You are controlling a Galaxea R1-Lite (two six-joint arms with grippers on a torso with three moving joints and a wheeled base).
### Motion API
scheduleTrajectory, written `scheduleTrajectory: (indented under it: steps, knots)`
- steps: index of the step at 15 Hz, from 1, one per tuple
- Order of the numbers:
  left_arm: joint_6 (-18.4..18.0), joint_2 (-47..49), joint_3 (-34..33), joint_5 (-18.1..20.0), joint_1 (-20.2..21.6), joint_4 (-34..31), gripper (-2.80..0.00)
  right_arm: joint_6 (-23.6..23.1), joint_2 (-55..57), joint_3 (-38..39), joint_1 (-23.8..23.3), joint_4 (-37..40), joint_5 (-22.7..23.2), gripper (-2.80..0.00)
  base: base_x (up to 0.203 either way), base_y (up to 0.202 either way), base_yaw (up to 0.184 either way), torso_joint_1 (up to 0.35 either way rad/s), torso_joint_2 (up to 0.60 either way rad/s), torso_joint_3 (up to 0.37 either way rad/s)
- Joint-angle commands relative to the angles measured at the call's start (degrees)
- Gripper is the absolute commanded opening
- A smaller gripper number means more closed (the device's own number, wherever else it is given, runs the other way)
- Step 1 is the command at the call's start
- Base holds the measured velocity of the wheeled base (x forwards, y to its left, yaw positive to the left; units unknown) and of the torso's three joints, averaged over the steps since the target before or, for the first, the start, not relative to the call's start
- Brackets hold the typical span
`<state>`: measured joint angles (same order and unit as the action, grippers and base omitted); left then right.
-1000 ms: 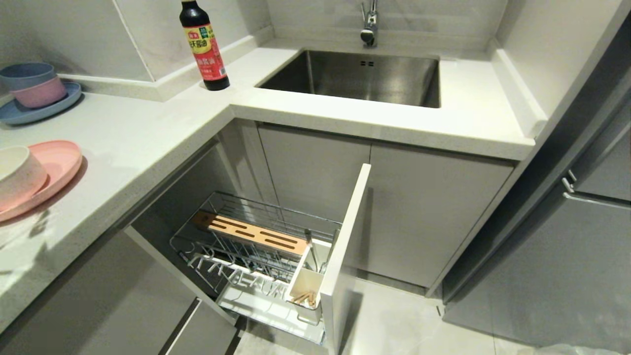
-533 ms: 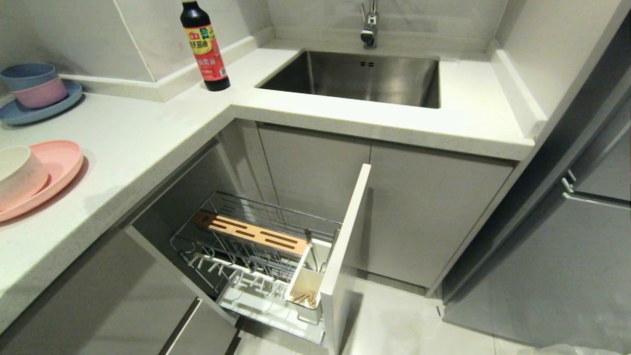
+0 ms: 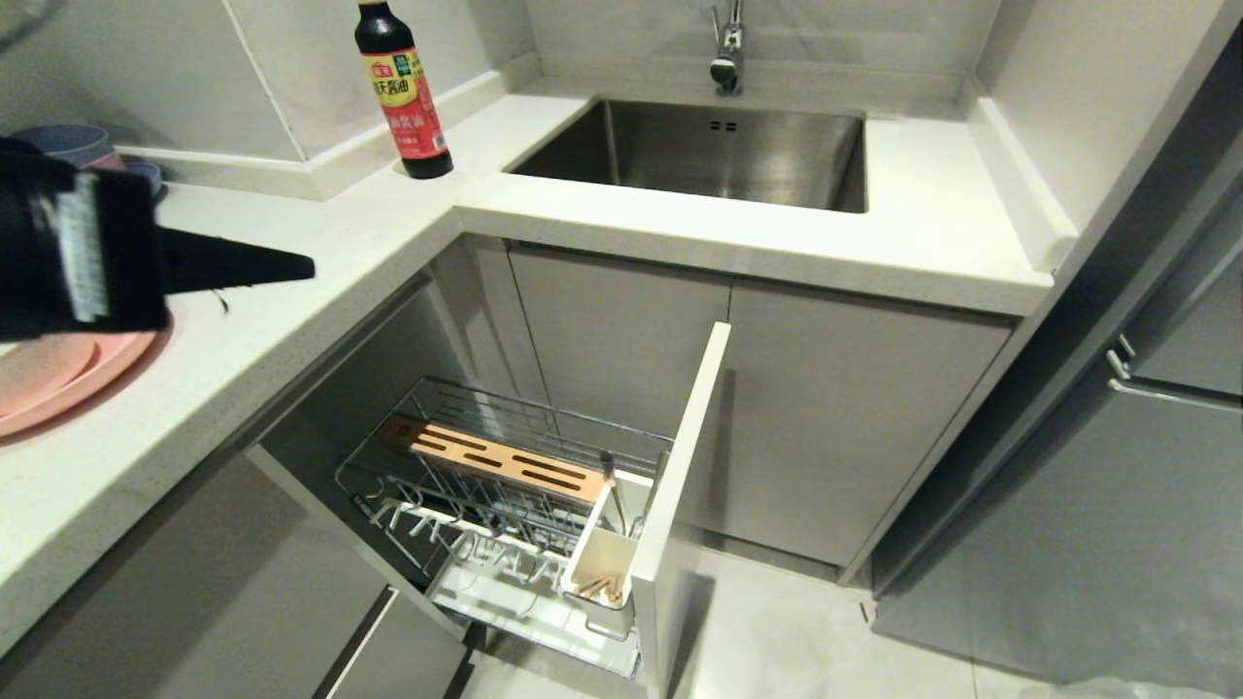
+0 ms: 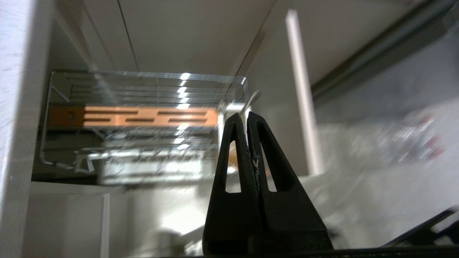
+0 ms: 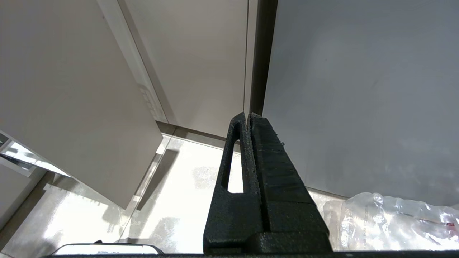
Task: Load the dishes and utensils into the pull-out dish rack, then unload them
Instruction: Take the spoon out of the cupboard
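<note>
Unloading is judged to be partway done: wooden chopsticks (image 3: 595, 585) stand in the white cup (image 3: 602, 561) of the pull-out rack (image 3: 505, 485), while the pink plate (image 3: 58, 374) lies on the counter (image 3: 291, 262) at the robot's left. The left gripper (image 3: 296, 267) is held above that counter, just beside the plate, its fingers (image 4: 235, 150) pressed together with nothing between them. The right gripper (image 5: 247, 118) is parked low by a cabinet door, clenched on nothing too.

A utensil in the rack's cup is judged to be the next thing to fetch. For that the left claw would have to be opened, lowered over its end and closed there; a thin utensil offers little to grip, so a slip is likely.

Much is hidden. The cream bowl is covered by the black arm and cannot be made out. Only the near edge of the plate is seen, the rest being cut off by the frame and the arm. The spoon cannot be picked out with certainty; a thin metal rod near the cup may be its handle. The stacked bowls (image 3: 68, 144) behind are half covered.
</note>
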<state>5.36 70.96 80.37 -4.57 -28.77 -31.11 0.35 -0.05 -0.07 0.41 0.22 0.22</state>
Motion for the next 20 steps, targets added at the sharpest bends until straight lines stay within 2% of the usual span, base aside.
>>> scheduleTrajectory:
  steps: [1, 4, 5, 7, 8, 10, 12, 17, 20]
  knots:
    - [-4.6, 7.0, -2.1, 0.16, 0.56, 0.12, -2.8, 0.0, 0.05, -0.01, 0.02, 0.04, 0.05, -2.8, 0.0, 0.0, 0.0, 0.0, 0.0, 0.0]
    - [-11.76, 13.36, -5.59, 1.48, 2.7, 4.21, -2.8, 0.0, -0.02, 0.04, 0.02, 0.02, 0.04, -2.8, 0.0, 0.0, 0.0, 0.0, 0.0, 0.0]
    - [-15.26, 14.91, -6.09, 4.59, 4.1, 5.3, -2.8, 0.0, 0.03, 0.0, 0.02, 0.04, 0.03, -2.8, 0.0, 0.0, 0.0, 0.0, 0.0, 0.0]
    - [-22.91, 17.2, -6.63, 13.14, 7.31, 5.79, -2.8, 0.0, -0.02, 0.01, 0.02, 0.02, 0.04, -2.8, 0.0, 0.0, 0.0, 0.0, 0.0, 0.0]
    - [-25.95, 18.26, -7.01, 15.89, 8.66, 6.08, -2.8, 0.0, 0.02, -0.01, 0.02, 0.02, 0.03, -2.8, 0.0, 0.0, 0.0, 0.0, 0.0, 0.0]
    - [-28.14, 21.66, -7.14, 19.44, 10.16, 8.96, -2.8, 0.0, 0.0, 0.0, 0.02, 0.01, 0.05, -2.8, 0.0, 0.0, 0.0, 0.0, 0.0, 0.0]
    - [-29.01, 24.97, -7.15, 20.9, 10.38, 10.12, -2.8, 0.0, 0.03, 0.0, 0.02, 0.01, 0.04, -2.8, 0.0, 0.0, 0.0, 0.0, 0.0, 0.0]
    - [-29.19, 33.14, -5.89, 20.58, 8.61, 10.62, -2.8, 0.0, 0.04, -0.01, 0.02, 0.04, 0.05, -2.8, 0.0, 0.0, 0.0, 0.0, 0.0, 0.0]
    - [-29.18, 38.39, -6.0, 17.5, 6.69, 13.14, -2.8, 0.0, 0.03, -0.01, 0.02, 0.0, 0.03, -2.8, 0.0, 0.0, 0.0, 0.0, 0.0, 0.0]
